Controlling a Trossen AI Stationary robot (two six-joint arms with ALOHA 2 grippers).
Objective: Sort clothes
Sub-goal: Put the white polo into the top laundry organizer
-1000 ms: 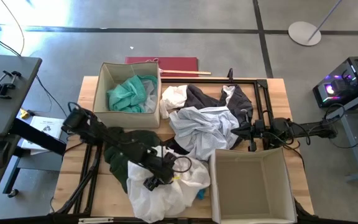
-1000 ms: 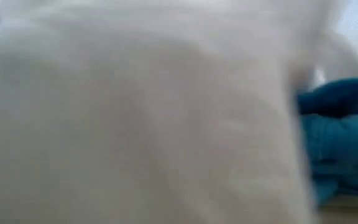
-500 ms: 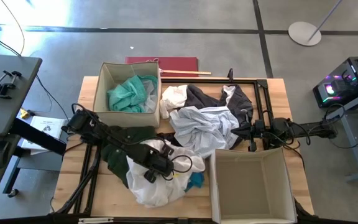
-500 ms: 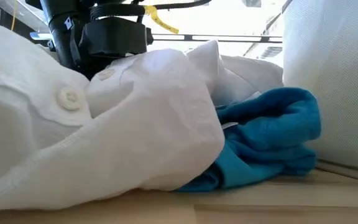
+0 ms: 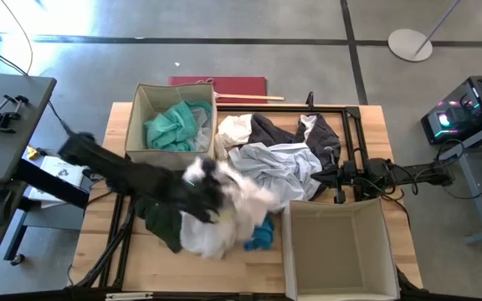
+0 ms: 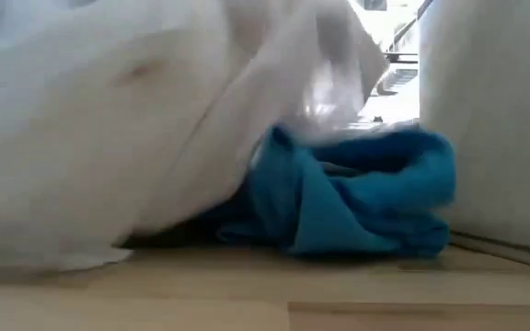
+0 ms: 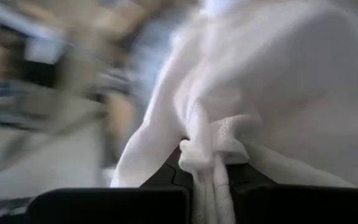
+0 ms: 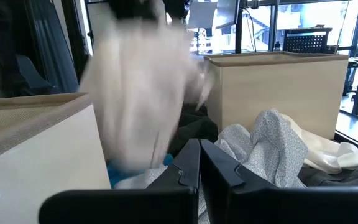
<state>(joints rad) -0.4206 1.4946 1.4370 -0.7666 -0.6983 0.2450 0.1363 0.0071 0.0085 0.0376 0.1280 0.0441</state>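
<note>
My left gripper (image 5: 204, 182) is shut on a white garment (image 5: 228, 207) and shows blurred over the table's middle. A bright blue garment (image 6: 357, 198) lies on the table beside the white one, and a dark green garment (image 5: 162, 221) lies to the left of it. More clothes sit in a heap, pale grey-blue (image 5: 276, 165) in front, dark grey (image 5: 266, 130) behind. A teal garment (image 5: 174, 125) lies in the far box (image 5: 137, 117). My right gripper (image 8: 199, 157) waits shut at the heap's right side. My left gripper pinches a gathered bunch of the white garment (image 7: 206, 147) between its two fingers, several layers pressed together. From the fingers the cloth runs out in drawn folds. The garment hangs below the gripper, and its lower part (image 5: 209, 244) lies on the table.
A second beige box (image 5: 338, 251) stands at the near right with nothing seen inside. A black metal frame (image 5: 351, 125) runs along the far and right sides of the heap. Bare wood shows at the near left of the table (image 5: 141, 267).
My left gripper has shut on the white garment and gone up and toward the far edge. The garment's upper part has risen with it, off the near edge of the table. The bright blue garment lies more uncovered.
</note>
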